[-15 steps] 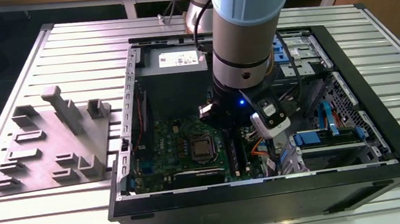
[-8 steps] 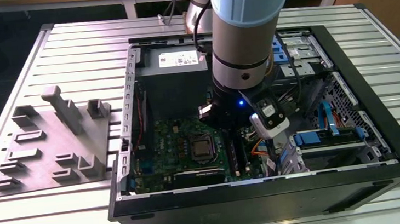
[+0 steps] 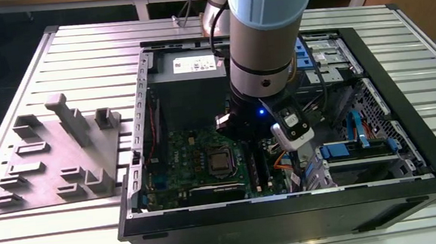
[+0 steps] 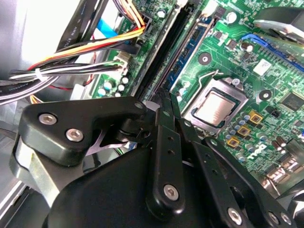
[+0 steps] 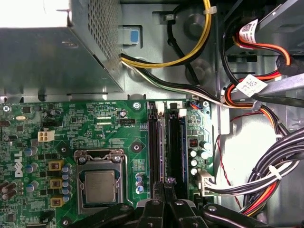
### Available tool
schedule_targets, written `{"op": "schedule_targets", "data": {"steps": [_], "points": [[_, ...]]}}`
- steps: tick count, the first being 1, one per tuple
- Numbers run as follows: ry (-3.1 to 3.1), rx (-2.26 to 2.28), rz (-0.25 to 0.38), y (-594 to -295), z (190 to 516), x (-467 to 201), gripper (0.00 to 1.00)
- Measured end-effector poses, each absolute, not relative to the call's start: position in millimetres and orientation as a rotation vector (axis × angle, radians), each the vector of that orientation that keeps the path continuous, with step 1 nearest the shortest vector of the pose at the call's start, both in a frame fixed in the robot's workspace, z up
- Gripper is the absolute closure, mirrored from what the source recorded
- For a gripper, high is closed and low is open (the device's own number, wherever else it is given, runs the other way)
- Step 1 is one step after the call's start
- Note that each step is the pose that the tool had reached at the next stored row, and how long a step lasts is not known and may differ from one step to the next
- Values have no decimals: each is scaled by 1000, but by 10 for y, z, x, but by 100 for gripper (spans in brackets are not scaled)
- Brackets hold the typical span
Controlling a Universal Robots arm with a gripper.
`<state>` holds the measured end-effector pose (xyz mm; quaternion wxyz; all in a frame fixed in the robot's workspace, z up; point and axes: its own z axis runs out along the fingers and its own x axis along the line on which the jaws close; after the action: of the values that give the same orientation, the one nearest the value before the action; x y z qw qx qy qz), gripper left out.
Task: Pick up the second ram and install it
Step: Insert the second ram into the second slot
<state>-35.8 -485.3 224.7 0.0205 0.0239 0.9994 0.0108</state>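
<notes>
My gripper [image 4: 165, 95] [image 5: 166, 183] is down inside the open computer case [image 3: 291, 217], its fingers closed together with nothing visible between them. The fingertips sit directly over the row of long black memory slots [image 5: 154, 147] beside the processor socket [image 5: 99, 185]. A dark blue-green ram [image 4: 190, 47] [image 5: 180, 142] stands seated in one slot, just beside the fingertips. I cannot tell whether this is the second ram, or whether the fingertips touch a stick under them. In the exterior view the arm's wrist [image 3: 262, 94] hangs over the motherboard [image 3: 197, 160].
Bundles of black, yellow and orange cables [image 5: 275, 175] [image 4: 71, 71] run close by the slots. The metal power supply box [image 5: 47, 47] borders the board. Drive bays [image 3: 356, 144] fill the case's side toward the exterior view's right. A grey fixture plate [image 3: 53, 156] lies outside on the table.
</notes>
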Motion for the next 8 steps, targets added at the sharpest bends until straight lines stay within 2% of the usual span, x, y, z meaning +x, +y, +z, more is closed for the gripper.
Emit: {"op": "schedule_targets", "data": {"steps": [8], "points": [[3100, 74, 32, -4849, 2224, -359, 89]]}}
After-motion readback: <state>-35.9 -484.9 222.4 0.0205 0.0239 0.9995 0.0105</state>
